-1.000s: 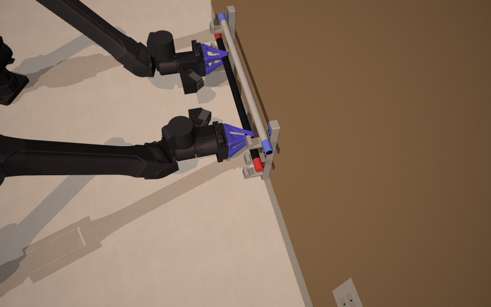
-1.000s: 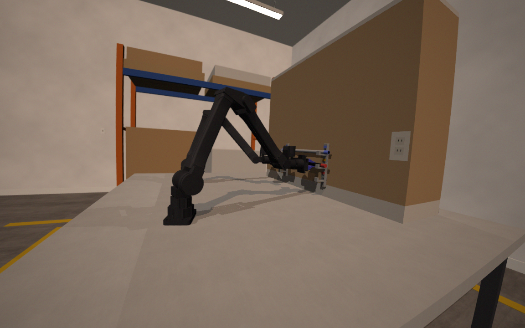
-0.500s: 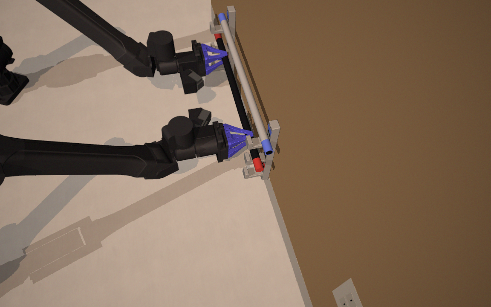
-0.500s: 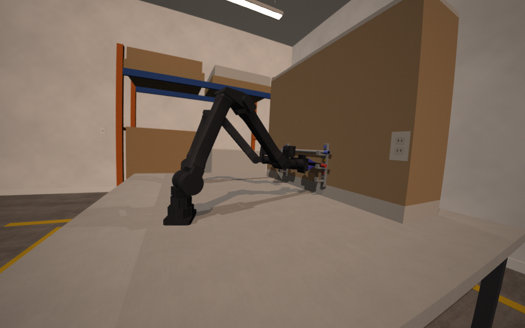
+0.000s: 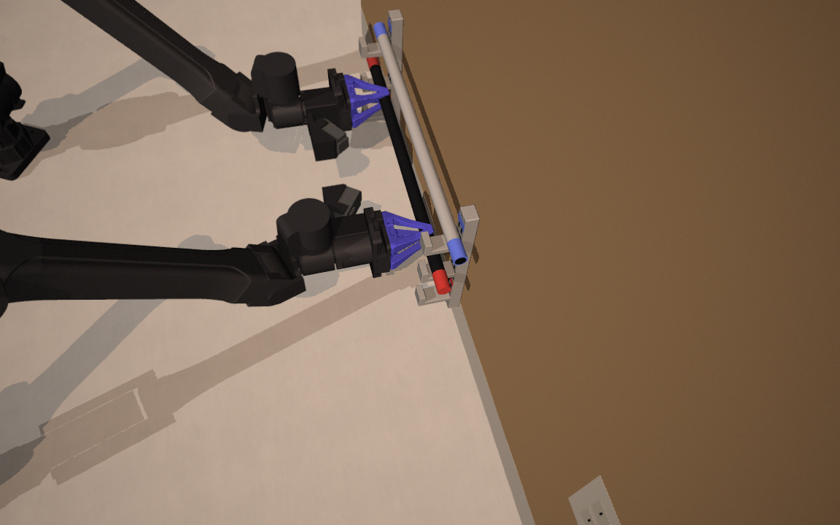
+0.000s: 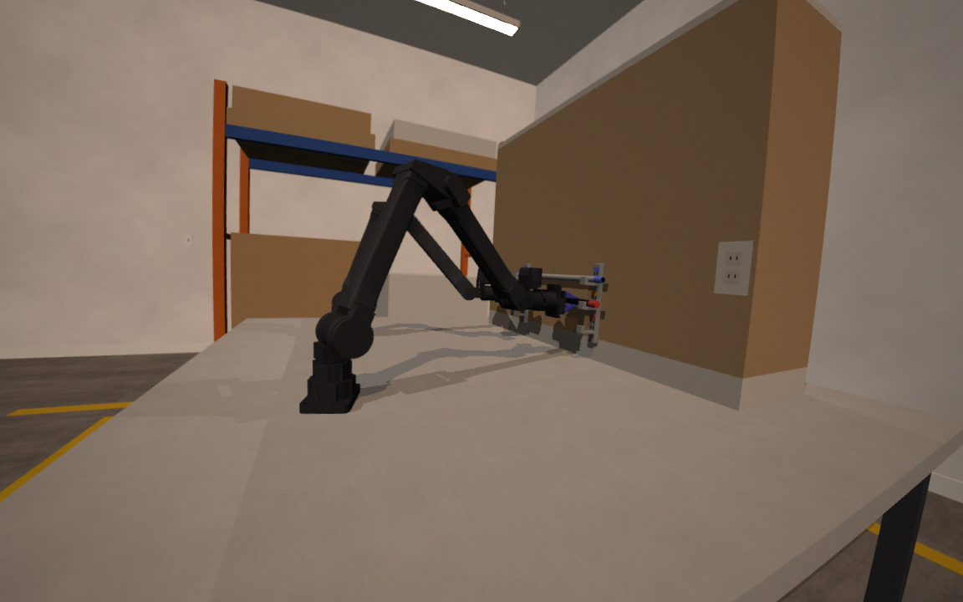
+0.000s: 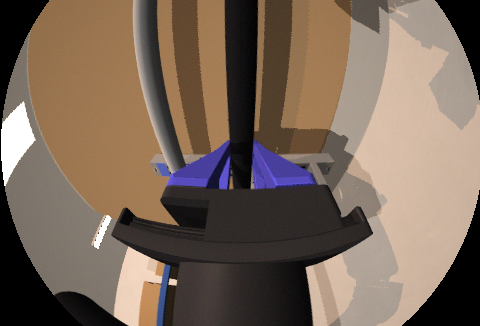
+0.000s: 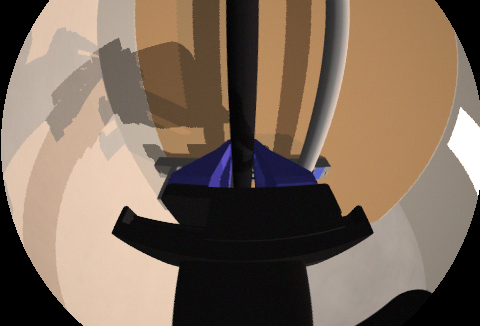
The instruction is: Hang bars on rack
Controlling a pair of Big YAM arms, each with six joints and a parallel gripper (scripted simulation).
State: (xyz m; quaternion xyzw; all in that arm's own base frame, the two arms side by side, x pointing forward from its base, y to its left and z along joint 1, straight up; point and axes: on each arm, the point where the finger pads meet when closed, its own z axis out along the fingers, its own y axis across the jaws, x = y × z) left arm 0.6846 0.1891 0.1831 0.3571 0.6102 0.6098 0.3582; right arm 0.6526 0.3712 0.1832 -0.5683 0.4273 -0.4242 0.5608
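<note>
At the wall rack (image 5: pixel 469 224) (image 6: pixel 596 322) (image 7: pixel 325 158) (image 8: pixel 165 165), the black bar (image 5: pixel 400 140) (image 6: pixel 594 303) (image 7: pixel 241 56) (image 8: pixel 243 56) was held by both grippers around middle-arm height: the left gripper (image 5: pixel 389 93) (image 7: pixel 241 145) was clamped on it toward the far end, the right gripper (image 5: pixel 432 230) (image 6: pixel 574 301) (image 8: pixel 242 145) toward the near end. The grey bar (image 5: pixel 421 137) (image 6: pixel 563 277) (image 7: pixel 145 31) (image 8: pixel 337 31) lay on the top pair, its blue ends matched by blue labels. Red labels seemed to belong to the bottom pair, so lowering was judged to be left. The bar could be snagged on the middle arms' lips if not drawn out enough first. Uneven lowering could tilt or twist it in the jaws. Early release could drop one end off its arm; the grey bar could be nudged by a raised wrist.
</note>
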